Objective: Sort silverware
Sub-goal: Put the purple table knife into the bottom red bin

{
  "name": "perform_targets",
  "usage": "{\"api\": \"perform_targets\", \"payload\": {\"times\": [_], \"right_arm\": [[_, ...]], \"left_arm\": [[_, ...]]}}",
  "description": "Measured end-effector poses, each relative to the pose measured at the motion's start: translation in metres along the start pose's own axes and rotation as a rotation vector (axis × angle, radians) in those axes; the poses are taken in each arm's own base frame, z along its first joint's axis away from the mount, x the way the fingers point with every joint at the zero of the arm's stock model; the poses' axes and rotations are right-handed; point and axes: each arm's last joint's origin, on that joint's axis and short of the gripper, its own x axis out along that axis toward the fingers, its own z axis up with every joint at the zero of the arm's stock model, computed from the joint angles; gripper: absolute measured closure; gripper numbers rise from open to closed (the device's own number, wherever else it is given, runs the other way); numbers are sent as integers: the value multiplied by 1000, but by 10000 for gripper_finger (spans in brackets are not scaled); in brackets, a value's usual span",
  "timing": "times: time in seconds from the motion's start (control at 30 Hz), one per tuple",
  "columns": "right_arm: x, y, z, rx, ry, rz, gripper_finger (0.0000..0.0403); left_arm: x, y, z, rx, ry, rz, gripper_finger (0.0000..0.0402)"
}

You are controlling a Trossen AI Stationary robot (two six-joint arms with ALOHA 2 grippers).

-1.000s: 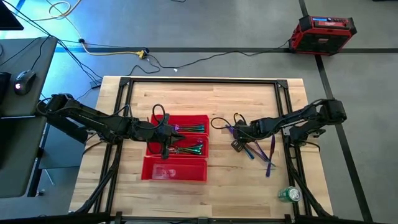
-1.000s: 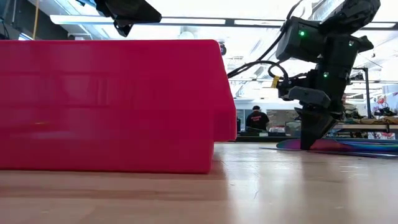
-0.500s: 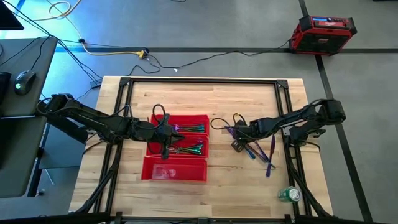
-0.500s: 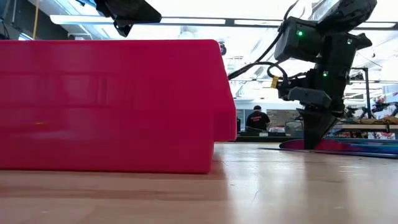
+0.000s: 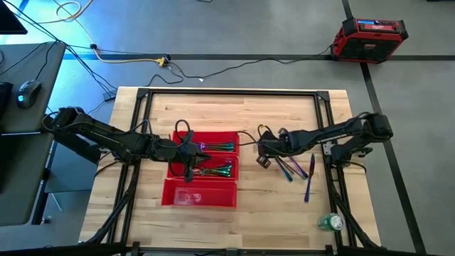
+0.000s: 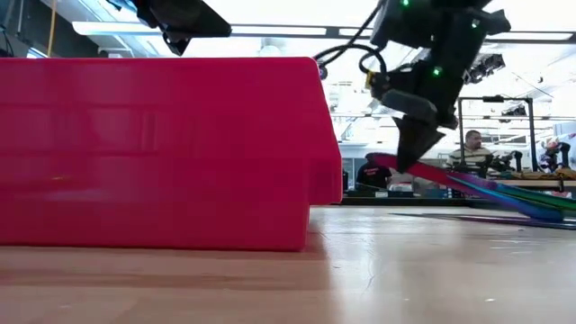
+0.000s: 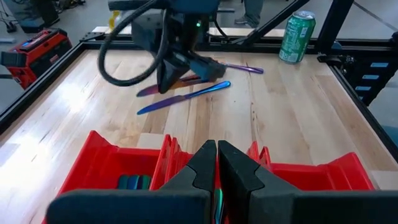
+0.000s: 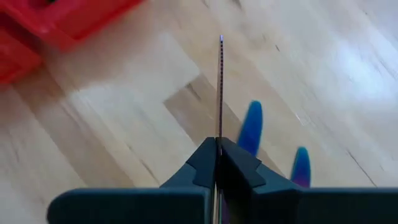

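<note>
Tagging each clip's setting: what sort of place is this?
Probably a robotics lab or workshop: a wooden table framed in black rails, cables trailing across grey floor, and a person at cluttered benches behind.

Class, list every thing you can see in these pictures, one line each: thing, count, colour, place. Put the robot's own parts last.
Table: one, pale wood, centre of the floor.
Tray: one, red, three compartments, left of the table's centre.
Cutlery in the tray: several pieces, green and purple, in the two far compartments.
Loose cutlery: a few pieces, purple and blue, on the table right of the tray.
Knife: one, thin, lifted off the table in the right gripper.
Can: one, green, near right corner.
Case: one, red and black, on the floor beyond the table.
People: two, in the room behind.
Left gripper: shut, above the tray.
Right gripper: shut on the knife, right of the tray.
</note>
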Motion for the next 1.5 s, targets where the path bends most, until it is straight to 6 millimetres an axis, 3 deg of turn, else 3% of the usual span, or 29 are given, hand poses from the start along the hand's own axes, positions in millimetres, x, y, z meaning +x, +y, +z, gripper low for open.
{"api": "perform_targets", "payload": {"times": [0.4,0.73,0.9,1.07,1.37,1.5], "right_arm": [[31,-18,-39,31,180,58,396],[36,-18,-43,11,148,89,278],[37,-17,-42,-8,143,101,254],[37,-17,-42,-14,143,96,281],[42,-16,-43,-45,153,70,392],[37,-14,-41,-52,153,69,399]], "left_arm": [[0,0,0,-7,-2,-1,402],[0,0,1,-9,-6,-1,402],[0,0,1,-9,-6,0,402],[0,0,1,-9,-6,-1,402],[0,0,1,-9,-5,0,402],[0,0,1,-9,-5,-1,402]]}}
